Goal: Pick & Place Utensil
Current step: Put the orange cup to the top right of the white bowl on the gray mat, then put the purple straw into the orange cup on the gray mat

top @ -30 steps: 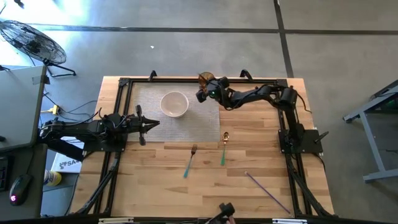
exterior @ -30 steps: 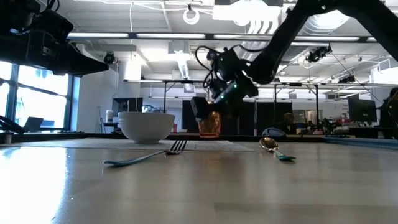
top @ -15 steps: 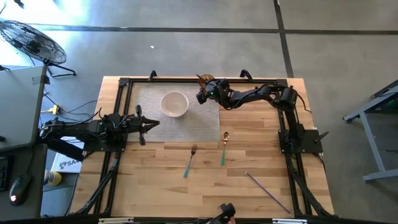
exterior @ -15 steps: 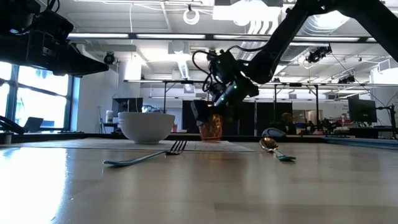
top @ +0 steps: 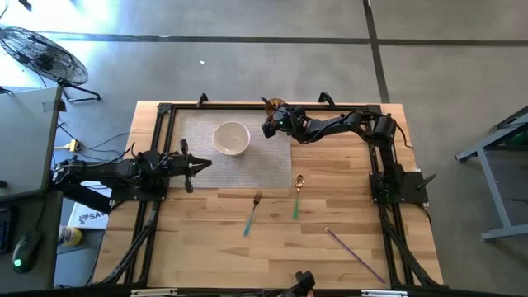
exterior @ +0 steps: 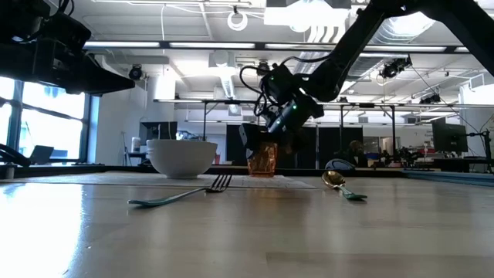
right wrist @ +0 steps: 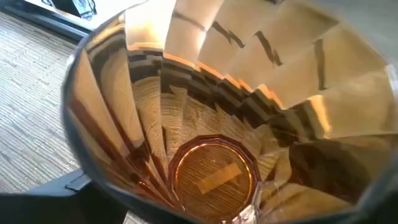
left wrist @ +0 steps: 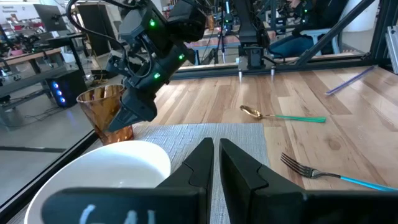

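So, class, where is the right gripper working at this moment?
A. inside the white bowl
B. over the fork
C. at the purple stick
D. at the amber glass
D: the right gripper sits at the amber glass on the mat's far edge, beside the white bowl.

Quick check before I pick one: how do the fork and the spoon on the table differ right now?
The fork has tines and a blue handle; the spoon has a gold bowl and a green handle. The fork lies slanted, nearer the table's middle; the spoon lies nearly straight, nearer the right arm's side. Both lie flat on bare wood just off the woven mat, heads toward it, and neither is touched by a gripper.
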Tool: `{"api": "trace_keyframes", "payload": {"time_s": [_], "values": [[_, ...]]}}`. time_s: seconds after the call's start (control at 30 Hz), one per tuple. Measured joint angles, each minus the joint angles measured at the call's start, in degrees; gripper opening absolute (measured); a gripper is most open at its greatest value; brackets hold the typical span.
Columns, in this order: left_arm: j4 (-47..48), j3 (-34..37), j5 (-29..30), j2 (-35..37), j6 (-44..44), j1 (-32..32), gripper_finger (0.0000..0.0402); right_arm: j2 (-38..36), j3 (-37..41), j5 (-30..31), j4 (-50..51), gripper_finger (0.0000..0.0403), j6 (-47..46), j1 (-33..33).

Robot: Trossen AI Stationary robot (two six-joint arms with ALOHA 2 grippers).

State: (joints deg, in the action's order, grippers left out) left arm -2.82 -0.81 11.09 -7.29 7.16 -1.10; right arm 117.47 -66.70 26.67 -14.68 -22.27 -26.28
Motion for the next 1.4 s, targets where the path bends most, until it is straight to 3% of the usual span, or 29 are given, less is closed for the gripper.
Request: {"api": "trace_keyframes", "payload": {"time_s": [0.23, 0.53, 0.9, 1.1, 1.4], "values": [[-0.01, -0.01, 0.00, 0.01, 0.00, -0.01, 0.0024, -2.95, 0.00, -2.28, 7.74, 0.0397, -1.30, 0.24], [0.00, 0.01, 0.00, 0.01, 0.00, 0.00, 0.0024, -3.61, 0.00, -4.43, 10.39, 0.0397, -1.29, 0.98], [0.04, 0.01, 0.00, 0.02, 0.00, -0.01, 0.0024, -9.01, 0.02, -0.16, 26.82, 0.0397, -3.87, 5.36], [0.08, 0.01, 0.00, 0.02, 0.00, 0.00, 0.0024, -15.41, 0.02, -1.33, 41.55, 0.0396, -8.67, 12.13], [0.13, 0.01, 0.00, 0.02, 0.00, -0.01, 0.0024, -22.65, 0.02, -8.86, 57.64, 0.0396, -19.77, 28.33]]}}
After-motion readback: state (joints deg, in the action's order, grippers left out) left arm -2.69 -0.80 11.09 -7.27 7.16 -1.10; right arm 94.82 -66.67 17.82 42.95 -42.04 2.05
